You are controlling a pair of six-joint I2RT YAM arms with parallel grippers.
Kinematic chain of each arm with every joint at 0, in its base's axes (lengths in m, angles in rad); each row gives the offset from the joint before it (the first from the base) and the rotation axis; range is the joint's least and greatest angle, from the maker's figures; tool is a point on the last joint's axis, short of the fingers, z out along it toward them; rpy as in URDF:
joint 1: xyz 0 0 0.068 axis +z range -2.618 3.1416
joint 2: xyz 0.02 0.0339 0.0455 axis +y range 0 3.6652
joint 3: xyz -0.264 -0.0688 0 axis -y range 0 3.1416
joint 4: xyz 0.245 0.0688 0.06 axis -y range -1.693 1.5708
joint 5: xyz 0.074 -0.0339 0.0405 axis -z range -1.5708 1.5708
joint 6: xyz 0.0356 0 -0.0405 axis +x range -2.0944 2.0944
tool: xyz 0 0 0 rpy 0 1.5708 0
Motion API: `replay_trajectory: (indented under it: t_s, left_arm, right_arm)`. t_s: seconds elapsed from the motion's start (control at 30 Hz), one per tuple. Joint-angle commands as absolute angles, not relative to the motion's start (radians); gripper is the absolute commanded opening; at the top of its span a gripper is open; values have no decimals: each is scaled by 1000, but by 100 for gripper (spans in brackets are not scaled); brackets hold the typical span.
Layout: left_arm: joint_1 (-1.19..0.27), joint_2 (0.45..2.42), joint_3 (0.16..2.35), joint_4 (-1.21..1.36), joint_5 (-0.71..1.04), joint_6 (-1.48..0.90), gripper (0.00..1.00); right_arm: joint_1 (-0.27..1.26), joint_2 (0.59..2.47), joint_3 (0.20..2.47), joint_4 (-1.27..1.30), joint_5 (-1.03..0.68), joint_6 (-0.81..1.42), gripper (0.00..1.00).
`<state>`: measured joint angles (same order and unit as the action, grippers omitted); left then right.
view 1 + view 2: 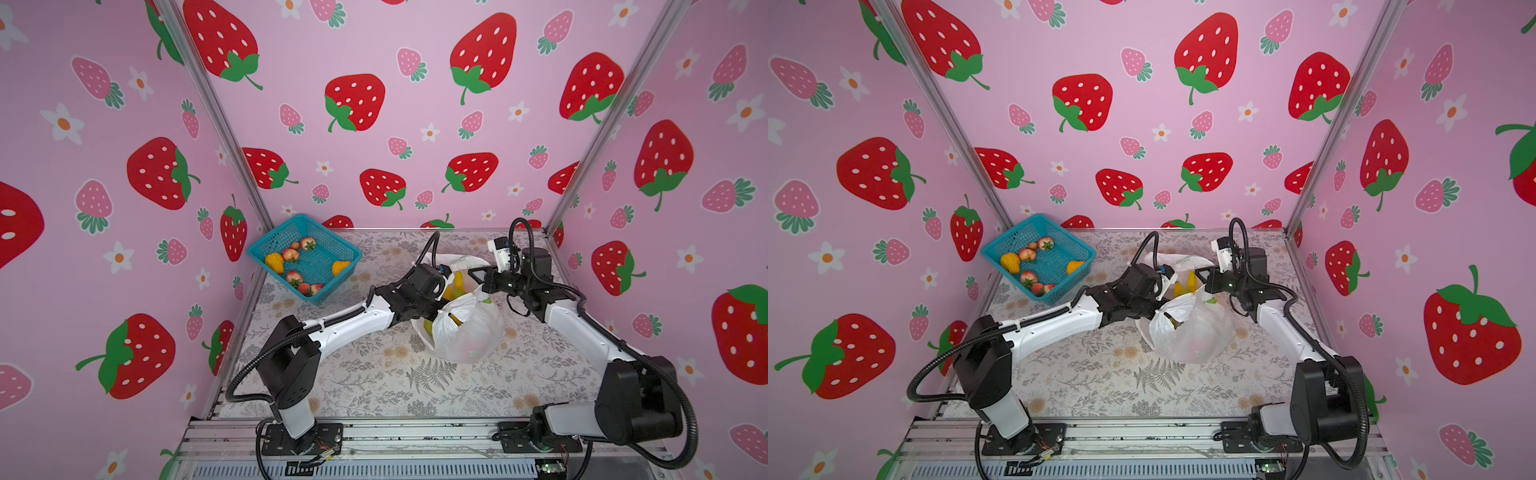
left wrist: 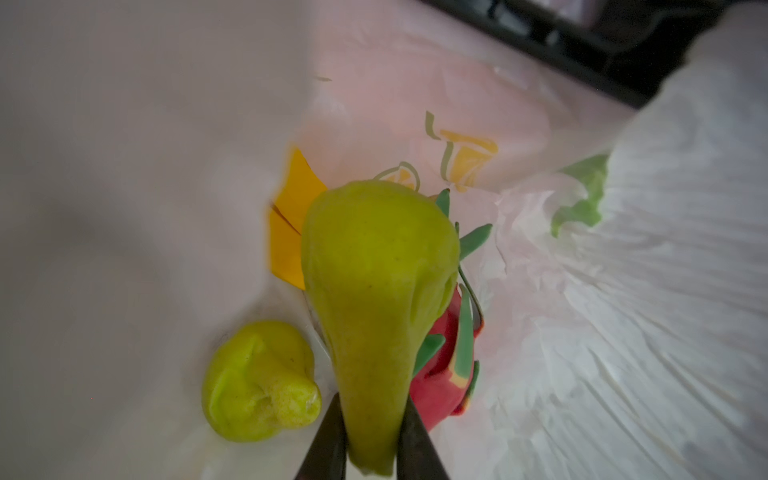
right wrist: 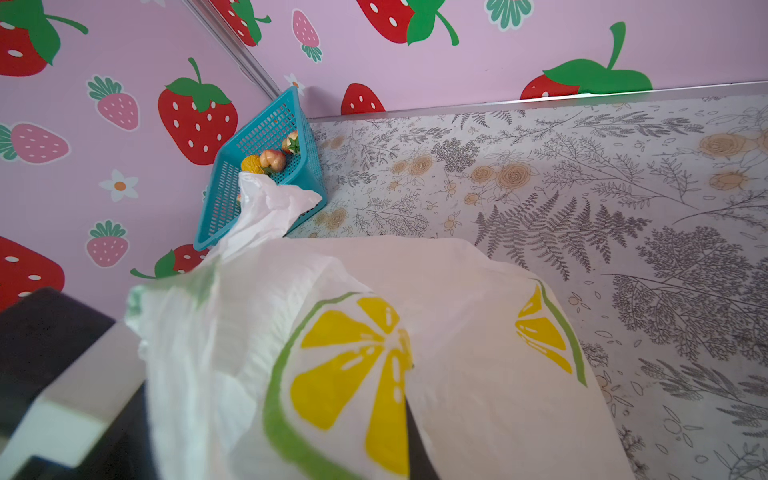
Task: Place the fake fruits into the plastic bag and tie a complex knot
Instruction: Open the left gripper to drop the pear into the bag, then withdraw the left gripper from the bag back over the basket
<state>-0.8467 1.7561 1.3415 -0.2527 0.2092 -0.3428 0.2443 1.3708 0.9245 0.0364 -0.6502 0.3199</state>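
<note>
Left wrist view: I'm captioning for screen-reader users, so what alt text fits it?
Two dark fingers pinch the narrow end of a yellow-green plastic pear inside a translucent white plastic bag. Beyond it lie a second green plastic pear, a red plastic dragon fruit with green scales and an orange piece.

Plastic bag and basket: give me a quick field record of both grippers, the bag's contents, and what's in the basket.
Left gripper: inside the plastic bag, closed on a green pear
Right gripper: shut on the bag's rim
Also in bag: second green pear, red dragon fruit, orange piece
Teal basket: several fruits inside
Knot: none yet, bag mouth open
</note>
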Motion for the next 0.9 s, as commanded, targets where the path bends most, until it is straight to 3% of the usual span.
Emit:
replay_trajectory:
  t_s: [0.0, 0.4, 0.87]
  left_arm:
    - [-849, 1783, 1378, -197, 154, -380, 25]
    - [-843, 1704, 1302, -189, 144, -364, 44]
    - [-727, 1368, 1194, -215, 209, -315, 48]
  right_arm:
    - [252, 1332, 942, 20, -644, 307, 9]
    - [252, 1330, 931, 20, -632, 300, 9]
    - [250, 1333, 927, 24, -621, 291, 9]
